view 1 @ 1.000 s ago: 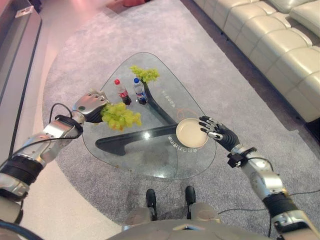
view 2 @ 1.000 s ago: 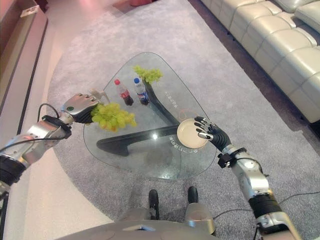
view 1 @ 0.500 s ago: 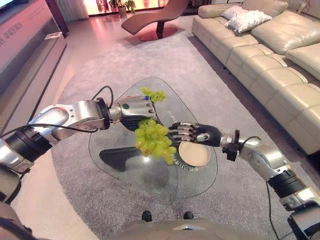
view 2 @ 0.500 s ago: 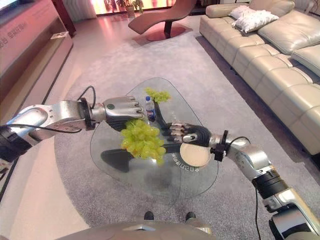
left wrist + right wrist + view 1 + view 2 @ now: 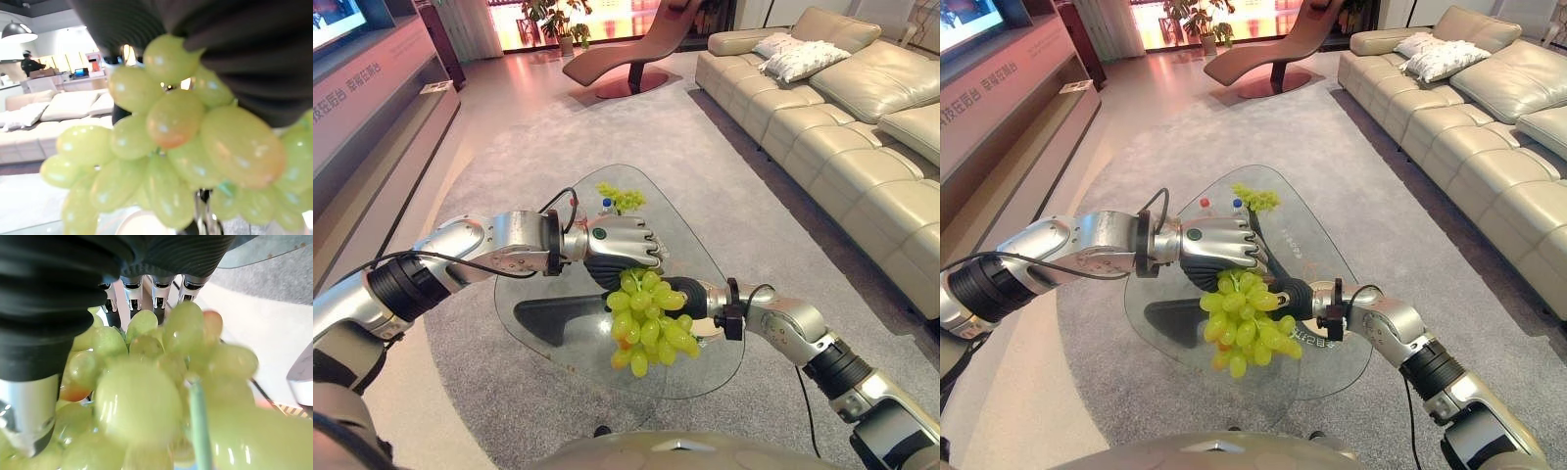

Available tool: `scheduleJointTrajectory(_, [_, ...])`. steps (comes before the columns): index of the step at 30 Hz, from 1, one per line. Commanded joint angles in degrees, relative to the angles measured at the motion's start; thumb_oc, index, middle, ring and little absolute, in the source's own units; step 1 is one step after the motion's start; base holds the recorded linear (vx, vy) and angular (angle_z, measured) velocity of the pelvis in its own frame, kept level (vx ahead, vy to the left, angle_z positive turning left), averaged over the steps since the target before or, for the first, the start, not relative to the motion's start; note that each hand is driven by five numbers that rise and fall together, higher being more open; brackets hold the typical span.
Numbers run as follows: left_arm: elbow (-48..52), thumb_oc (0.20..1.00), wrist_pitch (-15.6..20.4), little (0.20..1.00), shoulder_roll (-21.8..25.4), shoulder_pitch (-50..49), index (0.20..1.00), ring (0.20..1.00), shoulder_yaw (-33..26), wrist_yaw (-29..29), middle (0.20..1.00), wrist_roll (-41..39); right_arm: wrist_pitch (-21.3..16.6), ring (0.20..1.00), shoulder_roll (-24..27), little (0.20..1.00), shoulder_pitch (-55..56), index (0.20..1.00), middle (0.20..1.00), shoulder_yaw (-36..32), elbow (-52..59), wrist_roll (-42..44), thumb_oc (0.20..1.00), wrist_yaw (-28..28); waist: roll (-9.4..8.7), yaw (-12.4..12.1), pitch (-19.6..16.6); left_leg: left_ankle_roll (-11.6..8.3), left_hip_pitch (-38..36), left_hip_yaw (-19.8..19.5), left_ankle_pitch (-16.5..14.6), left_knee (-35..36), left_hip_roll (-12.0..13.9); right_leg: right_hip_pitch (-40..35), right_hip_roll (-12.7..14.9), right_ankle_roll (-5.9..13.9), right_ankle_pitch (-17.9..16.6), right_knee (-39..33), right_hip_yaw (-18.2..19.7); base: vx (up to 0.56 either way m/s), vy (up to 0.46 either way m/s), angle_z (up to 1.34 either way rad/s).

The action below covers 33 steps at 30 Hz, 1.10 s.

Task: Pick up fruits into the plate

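Grey carpet [image 5: 724, 186] and a cream sofa [image 5: 842, 108] surround the glass table [image 5: 558, 338], where a second grape bunch [image 5: 622, 199] lies at its far end. Above it the left hand [image 5: 622, 257] reaches across with fingers curled round the stem end of one green grape bunch [image 5: 651, 328], which hangs below its fingertips. The right hand [image 5: 693, 297] is just behind those grapes, its fingers spread open.

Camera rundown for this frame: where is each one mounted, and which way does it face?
Left eye view: on the head, looking down at the glass table; both arms reach in, left robot hand curled on the grape bunch, right robot hand behind it.
Right eye view: same head, slightly offset; same scene.
Left wrist view: left wrist, facing along its hand; dark cover, bunch close, sofa beyond.
Right wrist view: right wrist; dark cover, bunch close.
Shared: both wrist views see that bunch.
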<state>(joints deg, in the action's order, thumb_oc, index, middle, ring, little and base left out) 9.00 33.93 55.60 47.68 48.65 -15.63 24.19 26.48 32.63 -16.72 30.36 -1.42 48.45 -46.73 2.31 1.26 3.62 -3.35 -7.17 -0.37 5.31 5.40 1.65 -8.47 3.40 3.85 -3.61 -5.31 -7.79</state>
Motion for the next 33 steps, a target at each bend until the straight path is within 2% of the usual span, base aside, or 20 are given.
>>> scheduleJointTrajectory(1, [-1.6, 0.2, -0.9, 0.2, -1.6, 5.6, 0.2, 0.2, -3.2, 1.1, 0.2, -3.9, -0.1, 1.0, -1.9, 1.0, 0.0, 1.0, 1.0, 1.9, 5.7, 5.5, 1.0, -2.8, -2.02, -1.5, -0.4, 1.16, -4.2, 2.2, -10.9, -1.5, -1.7, -2.4, 2.6, 3.28, 6.1, 2.1, -2.2, 0.0, 0.0, 0.0])
scheduleJointTrajectory(10, [-1.6, 0.2, -1.2, 0.2, -2.1, 4.6, 0.2, 0.2, -2.9, 0.8, 0.2, -0.7, 3.5, 1.0, -4.1, 1.0, 0.7, 1.0, 1.0, 4.3, 9.3, 10.9, 1.0, -3.8, -1.89, -1.7, 0.1, 1.15, -4.2, 2.1, -10.7, -1.3, -1.8, -2.4, 2.6, 3.48, 5.8, 1.7, -2.0, 0.0, 0.0, 0.0])
scheduleJointTrajectory(21, [-3.2, 0.2, -0.5, 0.2, -1.4, 3.3, 0.2, 0.2, -2.7, 4.5, 0.2, 5.0, 9.2, 1.0, -7.3, 1.0, 2.2, 1.0, 1.0, 4.8, 10.2, 18.7, 1.0, -5.1, -1.82, -2.0, 0.0, 1.26, -4.2, 2.1, -10.7, -1.2, -1.7, -2.4, 2.6, 3.65, 5.7, 1.4, -1.7, 0.0, 0.0, 0.0])
scheduleJointTrajectory(33, [-5.9, 0.2, -0.6, 0.2, -0.1, -1.3, 0.2, 0.2, -5.1, 6.1, 0.2, 7.1, 9.8, 1.0, -8.1, 1.0, 5.1, 1.0, 1.0, 2.8, 9.7, 20.9, 1.0, -5.8, -1.7, -2.1, 0.3, 1.26, -4.2, 2.2, -10.7, -1.0, -1.5, -2.2, 2.7, 3.75, 5.5, 1.3, -1.8, 0.0, 0.0, 0.0])
